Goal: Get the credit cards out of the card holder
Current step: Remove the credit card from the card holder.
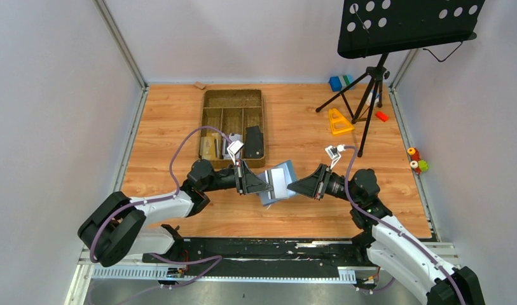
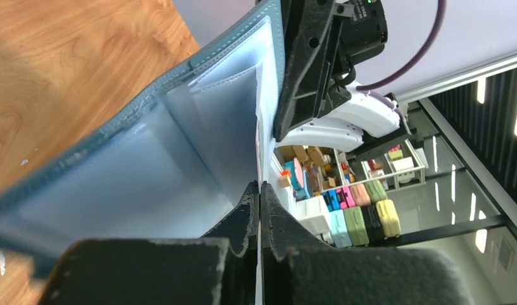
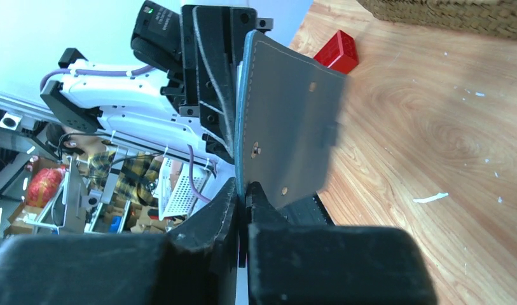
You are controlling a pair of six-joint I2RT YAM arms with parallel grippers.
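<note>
Closest to the lens in the left wrist view is the left hand (image 2: 261, 190), and its black fingers (image 2: 240, 216) are pressed tight together on a thin pale edge inside the card holder (image 2: 147, 159). Whether that edge is a clear pocket leaf or the rim of a card, nobody could say from this angle.

The right hand (image 3: 243, 190) looks nipped onto the bottom edge of the holder's slate-blue outer cover, with its fingers nearly touching and only the cover's edge between them.

From the top view, the wallet hangs open between the two hands, held well above the bench (image 1: 160, 114), a bit in front of the brown divided tray (image 1: 233, 93).

Progress-wise, it looks like early days. The holder is open and gripped from both sides, so the setup part seems done. No credit cards show lying loose on the wood near it though, so the actual pulling-out seems not yet done. A few flat bits sit in the tray, but they're too small to call.

As for writing, there's no brand or label readable anywhere. The cover only shows a few small rivets, and the red block (image 3: 336, 52) beyond it has a grid pattern but no text.
</note>
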